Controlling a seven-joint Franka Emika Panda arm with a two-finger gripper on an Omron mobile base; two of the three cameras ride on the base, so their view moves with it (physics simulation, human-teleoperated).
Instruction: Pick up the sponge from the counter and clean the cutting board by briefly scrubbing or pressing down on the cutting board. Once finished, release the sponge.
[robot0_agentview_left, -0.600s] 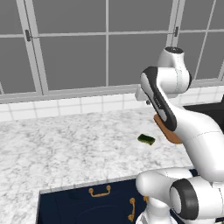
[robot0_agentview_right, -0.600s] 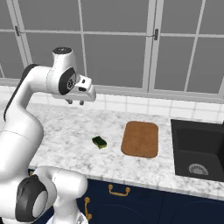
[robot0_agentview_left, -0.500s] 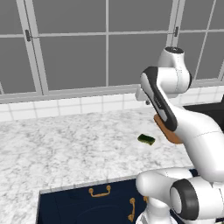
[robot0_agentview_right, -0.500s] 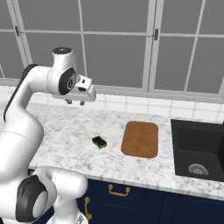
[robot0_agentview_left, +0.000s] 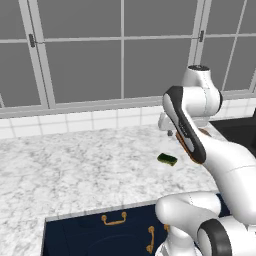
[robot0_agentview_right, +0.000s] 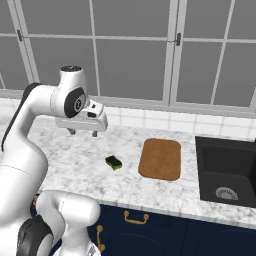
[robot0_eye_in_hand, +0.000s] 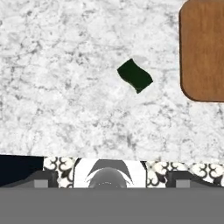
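Hiding behind arm: cutting board (robot0_agentview_left: 186, 144) mostly.

Bare marbled counter (robot0_agentview_right: 75, 160) surrounds the sponge (robot0_agentview_right: 114, 162) on every side. The cutting board (robot0_agentview_right: 160, 158) lies near it, apart, with nothing standing between them or above either.

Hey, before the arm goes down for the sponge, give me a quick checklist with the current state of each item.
1. Tool open and empty: ok, the fingers stand wide apart with nothing between them.
2. Sponge lying free on the counter: ok, nothing touches it.
3. Tool right above the sponge: not ok, it hangs high and off to one side.
4. Sponge in sight of the hand camera: ok.
5. Cutting board bare, ready for scrubbing: ok.
6. Tool's fingers lined up with the sponge's narrow side: not ok.
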